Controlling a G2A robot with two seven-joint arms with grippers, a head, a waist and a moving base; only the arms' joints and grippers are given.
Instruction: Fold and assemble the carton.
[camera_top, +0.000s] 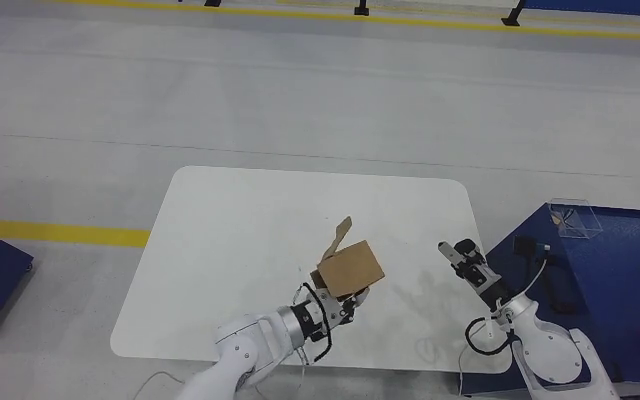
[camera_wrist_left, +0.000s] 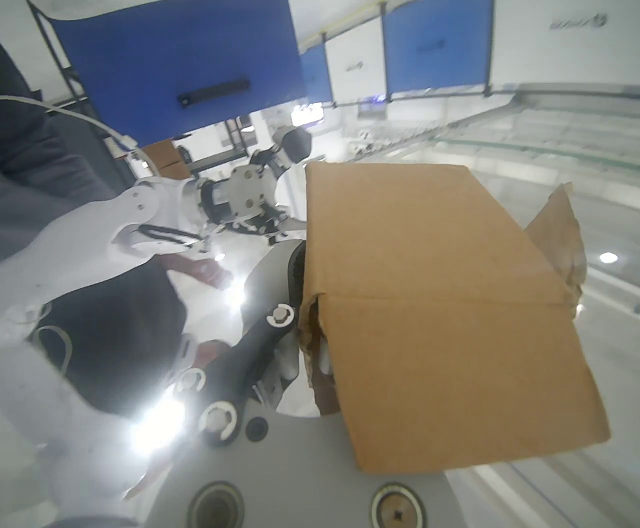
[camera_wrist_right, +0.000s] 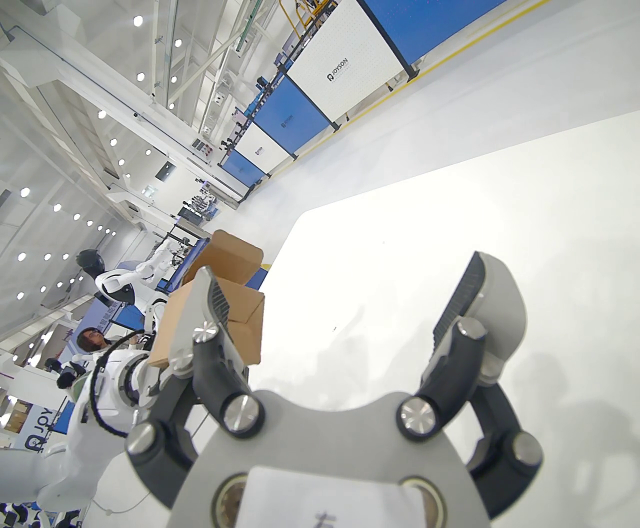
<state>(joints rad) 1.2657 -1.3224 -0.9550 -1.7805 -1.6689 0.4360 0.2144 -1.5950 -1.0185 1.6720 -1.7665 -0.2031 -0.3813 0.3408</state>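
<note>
1. Carton (camera_top: 350, 268) - plain brown cardboard. It's over the near side of the table (camera_top: 250, 220), about mid-width, and turned at an angle rather than square to the table edge.
2. My left gripper (camera_top: 343, 300) is pinching the carton at its near lower corner. In the left wrist view one finger (camera_wrist_left: 275, 280) sits against the outside of a side wall right at the corner. The other finger is hidden behind the cardboard.
3. That corner looks torn and ragged where I'm gripping it.
4. The side walls read as a box shape. One flap (camera_top: 341, 234) sticks up and away from the far side, unfolded, and its edge is crumpled in the left wrist view.
5. The carton's underside isn't touching the table; it's held well off it.
6. My right gripper (camera_wrist_right: 345, 300) is spread wide with nothing between the ribbed pads (camera_wrist_right: 457, 295).
7. From the top view the right gripper is over the right part of the table, well apart from the carton, with the fingertips pointing roughly toward it.
8. Off the table's right edge there's a blue bench (camera_top: 590, 260) with a small clear box (camera_top: 575, 216) on it - my right arm is right beside the bench.
</note>
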